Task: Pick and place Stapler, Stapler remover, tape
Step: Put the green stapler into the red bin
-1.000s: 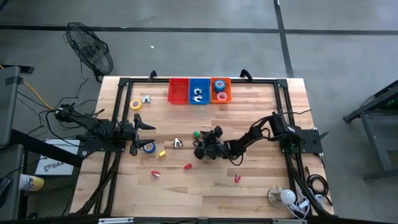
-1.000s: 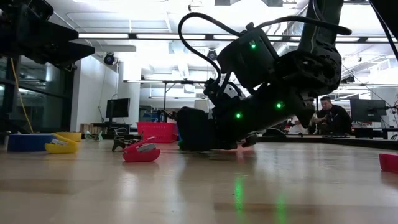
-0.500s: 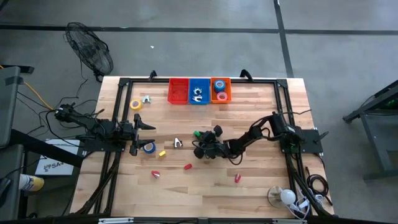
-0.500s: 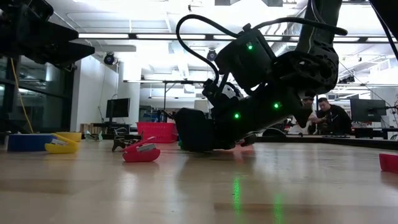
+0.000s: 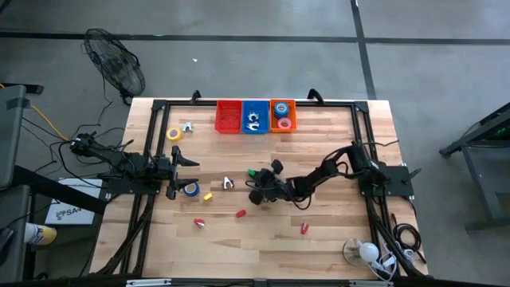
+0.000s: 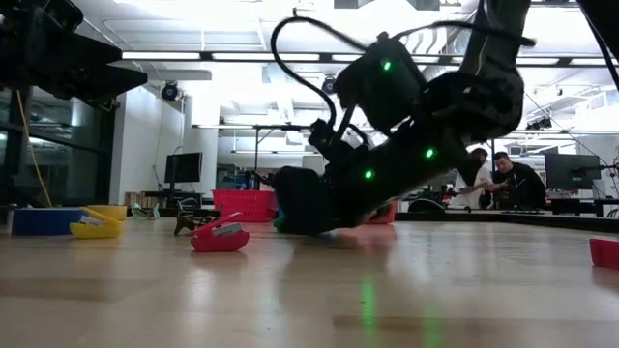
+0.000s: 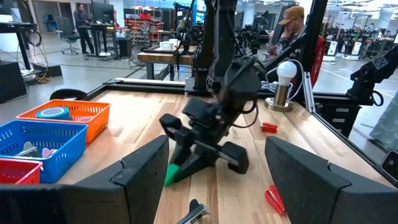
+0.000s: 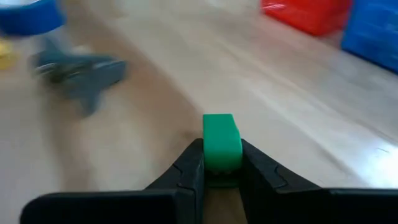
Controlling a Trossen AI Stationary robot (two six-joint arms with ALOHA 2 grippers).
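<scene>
A small green stapler (image 8: 222, 140) lies mid-table (image 5: 250, 171), and my right gripper (image 8: 222, 165) is shut on it, low over the wood (image 5: 255, 183). My left gripper (image 7: 214, 180) waits open at the table's left edge (image 5: 190, 163). Lying loose on the table are a staple remover (image 5: 228, 183), a second remover (image 5: 187, 127), a yellow tape roll (image 5: 173, 135), a blue tape roll (image 5: 191, 189) and a red stapler (image 5: 240, 214). At the far edge stand a red bin (image 5: 229, 116), a blue bin (image 5: 255, 116) and an orange bin (image 5: 283, 115). My right gripper pinches the green stapler's two sides at its near end (image 8: 222, 158) between its two fingers (image 8: 189, 169). The fingers slant down from the table's right and lie along the stapler. The stapler's free end points away from the gripper, close over the wood; whether it rests there, I cannot tell.
A yellow block (image 5: 208, 196) and two small red staplers (image 5: 199, 223) (image 5: 304, 229) lie nearer the front. The orange bin holds tape rolls and the blue bin two removers. A lamp (image 5: 362, 252) stands at the near right corner. A person sits beyond the table (image 6: 513, 179).
My right gripper has stayed at the green stapler, rolled its wrist a little and tipped, and its fingers have drawn together on the stapler. The stapler keeps its place on the table.
</scene>
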